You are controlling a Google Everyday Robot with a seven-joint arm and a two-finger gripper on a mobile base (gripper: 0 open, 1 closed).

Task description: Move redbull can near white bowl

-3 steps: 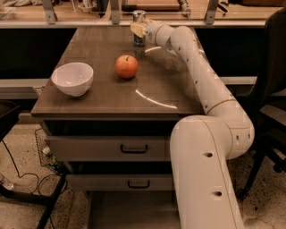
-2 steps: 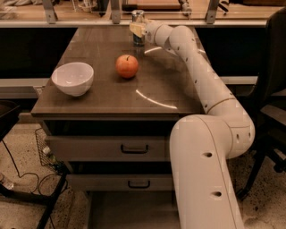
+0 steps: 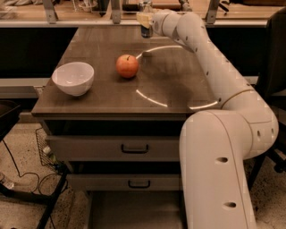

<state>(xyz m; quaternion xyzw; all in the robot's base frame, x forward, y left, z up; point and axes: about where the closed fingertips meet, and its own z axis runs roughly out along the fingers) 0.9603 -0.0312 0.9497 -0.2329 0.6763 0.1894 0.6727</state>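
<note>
The redbull can (image 3: 146, 29) is at the far end of the brown table (image 3: 111, 96), slim and dark blue with a silver top. My gripper (image 3: 145, 19) is shut on its upper part and holds it slightly above the tabletop, with a small shadow on the wood below. The white bowl (image 3: 73, 78) sits near the table's front left corner, far from the can. My white arm (image 3: 210, 62) reaches in from the right across the table.
An orange-red apple (image 3: 127, 66) sits on the table between the can and the bowl. A shelf rail with metal posts (image 3: 116, 13) runs behind the table. Two drawers (image 3: 134, 148) are below the tabletop. Cables lie on the floor at the left.
The gripper with the can has risen a little and shifted slightly right at the table's far edge. The bowl and apple have not moved.
</note>
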